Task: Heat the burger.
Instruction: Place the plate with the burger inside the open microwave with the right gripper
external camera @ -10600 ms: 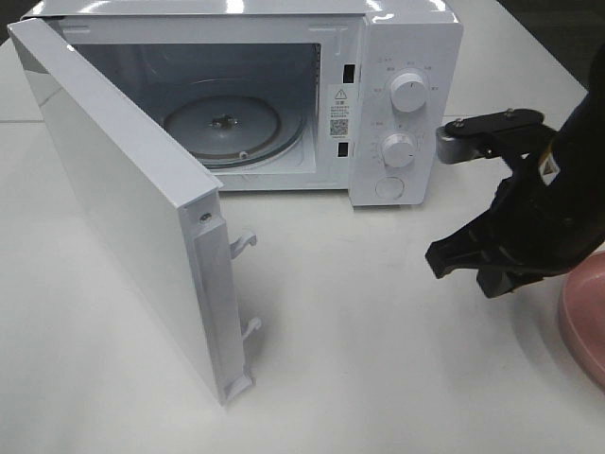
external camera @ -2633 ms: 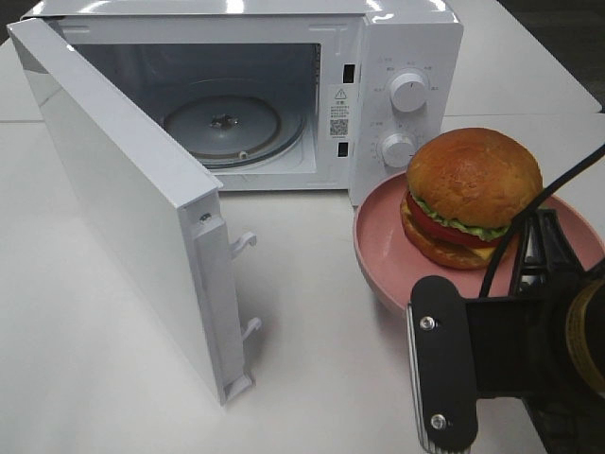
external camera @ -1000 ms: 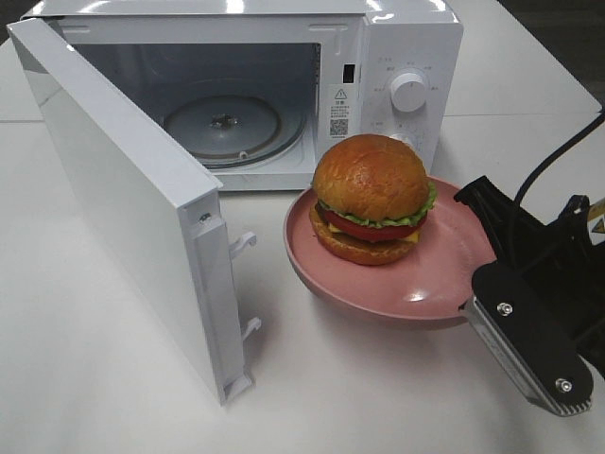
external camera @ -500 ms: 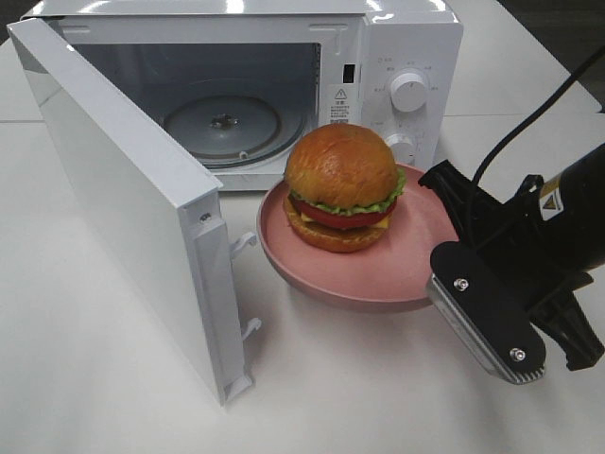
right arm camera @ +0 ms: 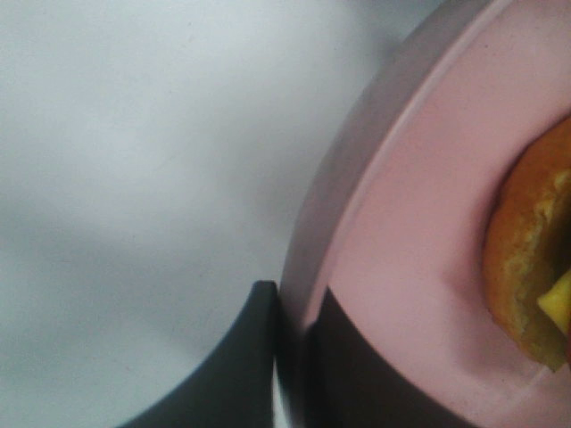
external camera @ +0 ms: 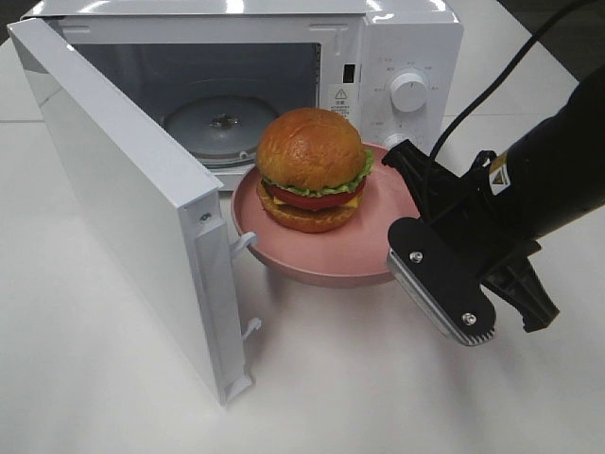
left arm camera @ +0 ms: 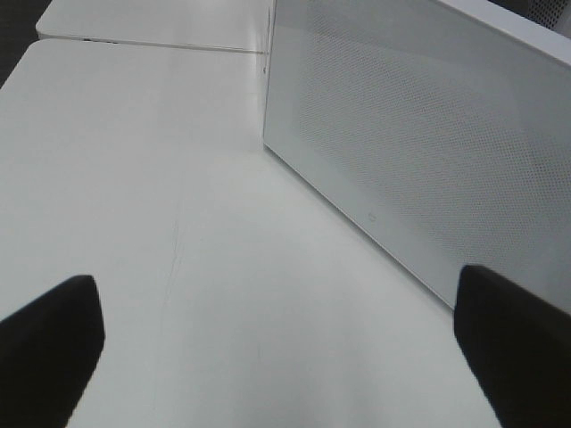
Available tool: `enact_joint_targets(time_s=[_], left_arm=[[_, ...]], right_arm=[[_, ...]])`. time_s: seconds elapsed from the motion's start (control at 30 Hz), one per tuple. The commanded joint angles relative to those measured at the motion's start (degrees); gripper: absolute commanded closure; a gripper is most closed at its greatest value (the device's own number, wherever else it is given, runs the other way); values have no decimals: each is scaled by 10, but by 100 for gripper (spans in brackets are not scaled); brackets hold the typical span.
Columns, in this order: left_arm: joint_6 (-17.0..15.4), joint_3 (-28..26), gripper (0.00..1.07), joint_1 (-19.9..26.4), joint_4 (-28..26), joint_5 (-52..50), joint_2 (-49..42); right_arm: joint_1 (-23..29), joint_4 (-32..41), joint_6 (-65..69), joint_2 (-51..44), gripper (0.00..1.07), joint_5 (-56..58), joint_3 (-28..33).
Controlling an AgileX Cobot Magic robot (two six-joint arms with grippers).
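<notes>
My left gripper [left arm camera: 281,357] hung with its fingers spread wide, holding nothing, beside the outer face of the open microwave door [left arm camera: 428,152]. Further right, the burger [external camera: 312,168] sat upright on the pink plate [external camera: 331,255] just in front of the microwave [external camera: 406,57] opening (the glass turntable [external camera: 203,123] showing behind it). My right gripper [right arm camera: 293,352] was pinching that plate's rim.

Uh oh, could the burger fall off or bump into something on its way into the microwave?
Maybe. The right gripper pinches the pink plate by one edge only, so the plate could tip and the tall burger might slide off. The plate's other side is also close to the latch hooks on the open microwave door, so it could knock them going in.
</notes>
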Motion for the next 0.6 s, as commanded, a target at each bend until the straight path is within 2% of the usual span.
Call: enact_joint_targets(time_s=[0.03, 0.4, 0.6], left_arm=[[2, 1, 7, 2, -2, -5, -12], [2, 1, 7, 2, -2, -5, -12], [2, 1, 7, 2, -2, -5, -12]], right_arm=[[7, -2, 4, 6, 107, -37, -23], [22, 5, 4, 32, 107, -60, -31], [22, 5, 4, 65, 107, -60, -68]])
